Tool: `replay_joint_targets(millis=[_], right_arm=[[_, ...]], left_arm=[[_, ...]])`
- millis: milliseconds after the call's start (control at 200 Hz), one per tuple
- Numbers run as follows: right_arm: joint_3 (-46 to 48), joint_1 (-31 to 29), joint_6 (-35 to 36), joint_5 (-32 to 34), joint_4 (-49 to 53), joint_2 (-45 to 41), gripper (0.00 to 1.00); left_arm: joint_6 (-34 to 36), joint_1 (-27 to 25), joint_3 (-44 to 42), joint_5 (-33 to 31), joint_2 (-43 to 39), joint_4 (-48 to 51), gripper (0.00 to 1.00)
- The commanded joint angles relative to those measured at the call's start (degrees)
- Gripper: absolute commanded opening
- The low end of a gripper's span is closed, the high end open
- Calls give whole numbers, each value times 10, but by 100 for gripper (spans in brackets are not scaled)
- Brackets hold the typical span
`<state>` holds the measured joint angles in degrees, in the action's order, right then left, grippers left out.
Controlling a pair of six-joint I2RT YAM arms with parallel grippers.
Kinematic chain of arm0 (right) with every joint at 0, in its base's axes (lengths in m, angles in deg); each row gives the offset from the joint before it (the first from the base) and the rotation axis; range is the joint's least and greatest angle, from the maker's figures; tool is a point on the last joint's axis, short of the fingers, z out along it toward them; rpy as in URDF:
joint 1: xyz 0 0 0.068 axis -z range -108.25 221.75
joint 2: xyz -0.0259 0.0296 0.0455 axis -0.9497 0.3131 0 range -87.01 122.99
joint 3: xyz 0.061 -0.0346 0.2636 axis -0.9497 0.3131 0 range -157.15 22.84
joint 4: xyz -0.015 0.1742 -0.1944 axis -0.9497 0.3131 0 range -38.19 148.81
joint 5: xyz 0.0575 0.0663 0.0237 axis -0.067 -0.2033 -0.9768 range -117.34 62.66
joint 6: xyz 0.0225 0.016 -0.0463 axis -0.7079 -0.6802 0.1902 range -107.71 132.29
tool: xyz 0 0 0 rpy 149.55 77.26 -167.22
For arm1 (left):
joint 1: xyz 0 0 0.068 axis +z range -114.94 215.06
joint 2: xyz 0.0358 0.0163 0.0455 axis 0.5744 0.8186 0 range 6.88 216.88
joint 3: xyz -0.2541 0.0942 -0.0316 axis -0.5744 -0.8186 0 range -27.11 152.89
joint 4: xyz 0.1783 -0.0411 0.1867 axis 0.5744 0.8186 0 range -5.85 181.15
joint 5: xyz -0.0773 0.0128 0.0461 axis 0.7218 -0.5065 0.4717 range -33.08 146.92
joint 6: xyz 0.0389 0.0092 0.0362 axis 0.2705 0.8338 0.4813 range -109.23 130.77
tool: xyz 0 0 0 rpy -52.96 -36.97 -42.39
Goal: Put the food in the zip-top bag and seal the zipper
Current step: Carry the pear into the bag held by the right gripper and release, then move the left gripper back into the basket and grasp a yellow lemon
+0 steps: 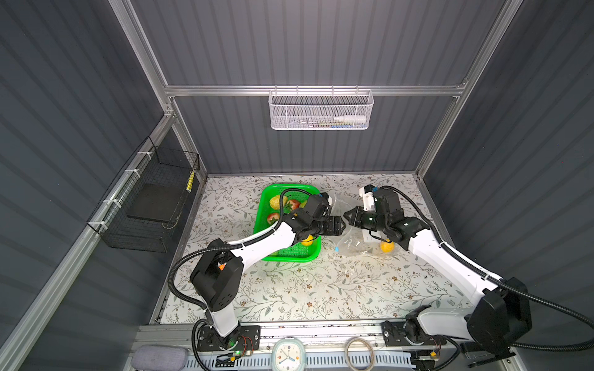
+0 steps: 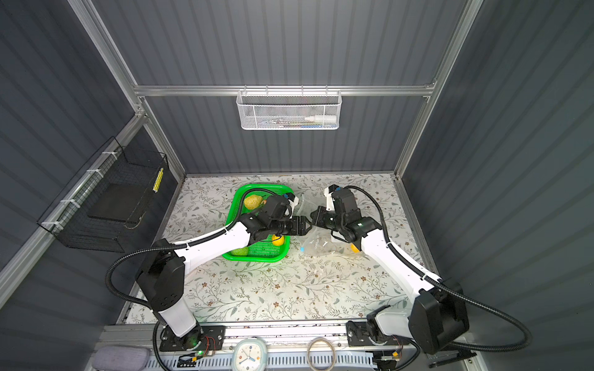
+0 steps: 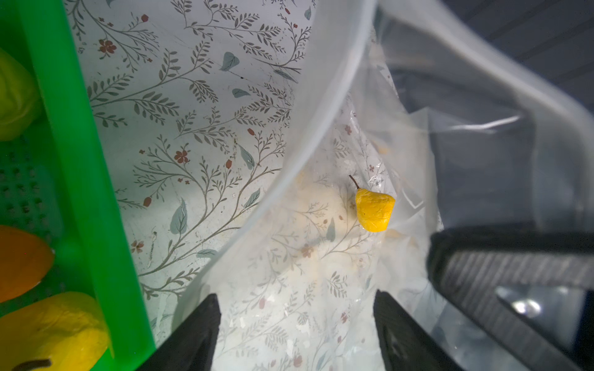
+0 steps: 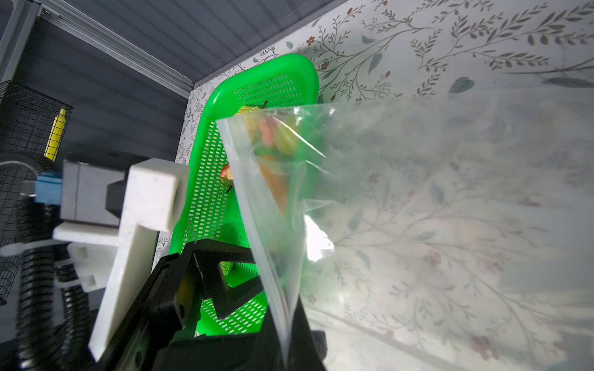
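The clear zip-top bag (image 1: 353, 244) lies right of the green basket (image 1: 266, 196), with its light-blue zipper slider (image 1: 337, 249) at the near edge. My right gripper (image 4: 286, 337) is shut on the bag's mouth edge and holds it up. My left gripper (image 3: 295, 297) hangs open and empty over the raised mouth, beside the zipper strip (image 3: 308, 128). One yellow fruit (image 3: 374, 210) lies inside the bag, in both top views near the right arm (image 1: 386, 246). Other food stays in the basket: a lumpy yellow fruit (image 1: 278, 201), strawberries (image 1: 292, 204), an orange piece (image 3: 19, 260).
The basket's rim (image 3: 74, 160) runs close beside the bag's mouth. The two grippers (image 2: 309, 225) (image 2: 313, 216) nearly touch tip to tip above the floral tabletop (image 1: 321, 289). A black wire cage (image 1: 151, 205) hangs on the left wall, a white mesh basket (image 1: 321, 110) on the back wall.
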<state>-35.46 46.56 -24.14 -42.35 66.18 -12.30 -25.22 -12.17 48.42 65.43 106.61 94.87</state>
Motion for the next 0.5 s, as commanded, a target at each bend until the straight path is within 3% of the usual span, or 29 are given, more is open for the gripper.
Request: replay_joint_targets(millis=[0,230,365,490], right_arm=[[-6,-2,14,11,10,1,0],[-11,-1,24,33,22,1,0],[-11,-1,27,41,28,1,0],[-10,0,31,46,31,-3,0]], left_arm=[[15,0,7,-6,-38,-11,79],[24,7,-17,-37,-107,-16,89],[22,34,-47,-37,-143,-11,100],[35,79,-82,-37,-174,6,100]])
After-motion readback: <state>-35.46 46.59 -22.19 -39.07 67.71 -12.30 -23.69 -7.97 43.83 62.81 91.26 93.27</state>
